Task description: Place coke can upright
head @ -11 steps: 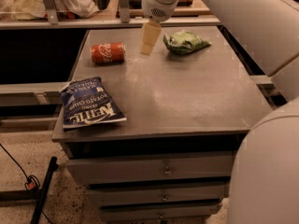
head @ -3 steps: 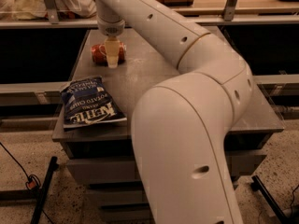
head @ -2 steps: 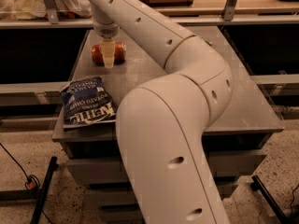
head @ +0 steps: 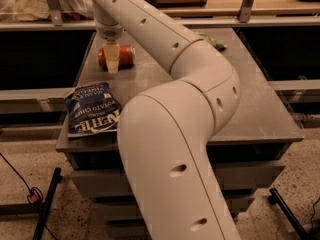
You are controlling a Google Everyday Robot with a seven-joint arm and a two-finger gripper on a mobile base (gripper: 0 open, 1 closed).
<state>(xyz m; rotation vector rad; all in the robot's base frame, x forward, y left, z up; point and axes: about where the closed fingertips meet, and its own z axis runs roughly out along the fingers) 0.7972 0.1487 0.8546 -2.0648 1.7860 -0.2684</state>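
Note:
The coke can [head: 126,57] is red with silver ends and lies on its side at the back left of the grey table [head: 260,104]. My gripper [head: 112,63] hangs from the white arm that sweeps in from the lower right. It is right at the can, in front of its middle and low over the table. The can shows on both sides of the gripper. I cannot tell whether the gripper touches the can.
A dark blue Kettle chips bag [head: 92,109] lies flat at the table's front left corner. A green snack bag [head: 214,40] peeks out behind the arm at the back. Shelving rails run behind the table. The arm hides much of the table's middle.
The arm swung left from beside the green bag to the can, then edged slightly further left and lower. The can and both bags have not moved.

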